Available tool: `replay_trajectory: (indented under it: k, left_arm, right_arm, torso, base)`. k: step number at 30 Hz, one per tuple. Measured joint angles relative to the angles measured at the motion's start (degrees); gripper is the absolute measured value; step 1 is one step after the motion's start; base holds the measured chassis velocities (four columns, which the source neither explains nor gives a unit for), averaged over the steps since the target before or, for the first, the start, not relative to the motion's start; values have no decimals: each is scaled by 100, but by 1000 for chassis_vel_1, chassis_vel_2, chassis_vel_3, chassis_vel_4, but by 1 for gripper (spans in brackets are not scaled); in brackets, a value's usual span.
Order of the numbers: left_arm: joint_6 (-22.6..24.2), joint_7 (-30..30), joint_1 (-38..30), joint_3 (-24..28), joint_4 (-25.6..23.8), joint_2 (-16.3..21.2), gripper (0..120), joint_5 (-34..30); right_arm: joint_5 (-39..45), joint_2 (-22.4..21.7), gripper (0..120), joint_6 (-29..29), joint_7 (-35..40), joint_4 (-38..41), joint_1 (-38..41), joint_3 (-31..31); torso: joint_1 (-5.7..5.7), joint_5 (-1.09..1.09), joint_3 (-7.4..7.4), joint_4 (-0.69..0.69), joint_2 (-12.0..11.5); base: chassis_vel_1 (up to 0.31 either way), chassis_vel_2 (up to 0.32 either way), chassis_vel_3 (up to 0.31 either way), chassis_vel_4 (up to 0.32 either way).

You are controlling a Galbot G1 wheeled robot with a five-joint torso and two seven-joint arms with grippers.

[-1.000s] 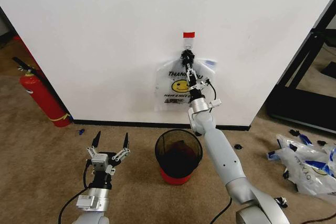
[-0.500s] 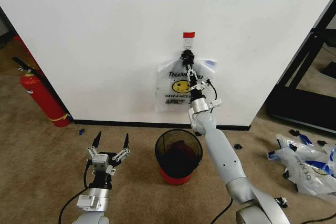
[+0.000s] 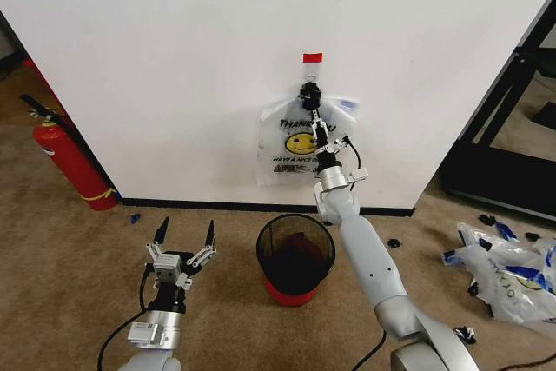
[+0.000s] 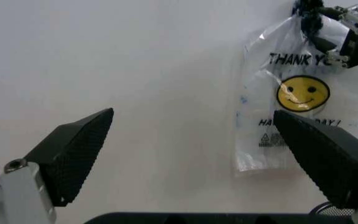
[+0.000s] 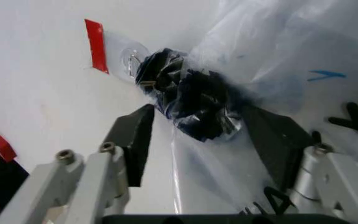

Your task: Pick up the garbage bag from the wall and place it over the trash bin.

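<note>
The garbage bag (image 3: pixel 291 149) hangs flat on the white wall (image 3: pixel 174 58) from a clear hook (image 3: pixel 309 91) under a red tape strip (image 3: pixel 312 57). Its smiley face and "THANK YOU" print also show in the left wrist view (image 4: pixel 291 116). My right gripper (image 3: pixel 316 115) reaches up to the bag's top. In the right wrist view the gripper (image 5: pixel 201 119) is open, its two fingers straddling the dark bunched handles (image 5: pixel 191 109) just below the tape (image 5: pixel 95 45). The trash bin (image 3: pixel 295 254) stands on the carpet below the bag. My left gripper (image 3: pixel 183 236) waits low, open and holding nothing.
A red fire extinguisher (image 3: pixel 65 158) leans by the wall at the left. More plastic bags (image 3: pixel 504 271) lie on the carpet at the right, near a black frame (image 3: pixel 512 128). Open carpet lies between the bin and my left arm.
My right gripper has edged slightly down at the bag's bunched handles. The left arm, the bag and the bin have not moved.
</note>
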Motion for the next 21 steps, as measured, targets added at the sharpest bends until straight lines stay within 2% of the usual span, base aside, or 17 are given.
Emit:
replay_trajectory:
  k: [1,6,8,9,12,21]
  left_arm:
    - [0,0,0,0,0,0,100,0]
    - [-13,0,6,-6,0,0,100,0]
    - [-15,0,7,-6,0,0,100,0]
    - [-32,0,16,-8,0,-1,100,0]
    - [-46,0,18,-8,0,-4,100,0]
    - [-71,0,29,3,4,-19,100,6]
  right_arm:
    - [0,0,52,0,0,0,0,0]
    - [-12,26,30,-5,-17,-21,40,-3]
    - [-17,27,29,-5,-20,-23,40,-3]
    - [-53,30,17,-5,-36,-39,30,-3]
    - [-87,30,5,-5,-42,-53,12,-4]
    - [-151,-2,0,-4,-44,-17,-24,-5]
  torso:
    - [0,0,0,0,0]
    - [0,0,0,0,0]
    - [0,0,0,0,0]
    - [0,0,0,0,0]
    - [0,0,0,0,0]
    - [0,0,0,0,0]
  base:
    - [0,0,0,0]
    - [0,0,0,0]
    - [0,0,0,0]
    - [0,0,0,0]
    - [0,0,0,0]
    - [0,0,0,0]
